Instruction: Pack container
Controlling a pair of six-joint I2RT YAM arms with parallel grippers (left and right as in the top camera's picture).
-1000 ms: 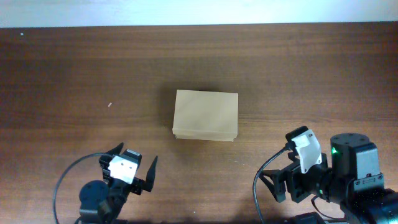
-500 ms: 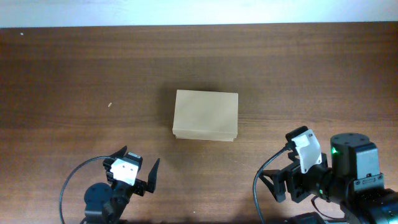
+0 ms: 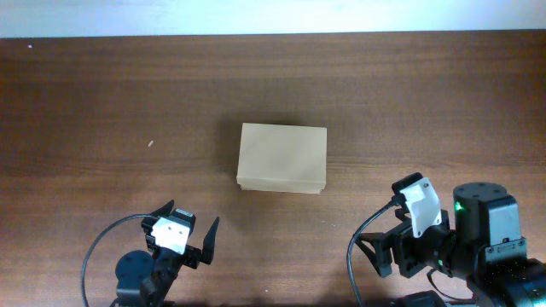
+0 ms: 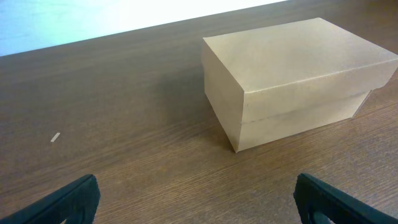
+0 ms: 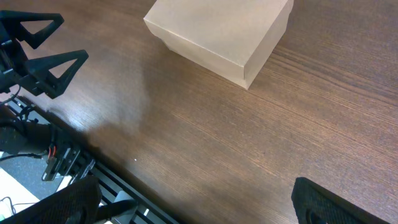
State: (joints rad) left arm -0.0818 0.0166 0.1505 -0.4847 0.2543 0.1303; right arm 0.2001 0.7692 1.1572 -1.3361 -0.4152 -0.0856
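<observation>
So the biggest thing here is the dark brown wood-grain worktop (image 3: 102, 102), which fills pretty much the whole overhead view up to a pale strip along the far edge. Sitting on it, roughly in the middle and a touch to the right, is the plain rectangular tan-brown cardboard box (image 3: 282, 158), lid down flat and closed, nothing on top of it or leaning on it. Both arms are parked along the near edge, well apart from the box. The right tool (image 5: 193, 202) has its black fingers spread as wide as they go, nothing between them, and its camera looks across the worktop at the box's corner. Same deal with the left tool (image 3: 186, 223): fingers wide apart, empty, pointed toward the box. Tiniest thing is a little pale speck (image 3: 150, 143) lying on the worktop off to the left of the box.
</observation>
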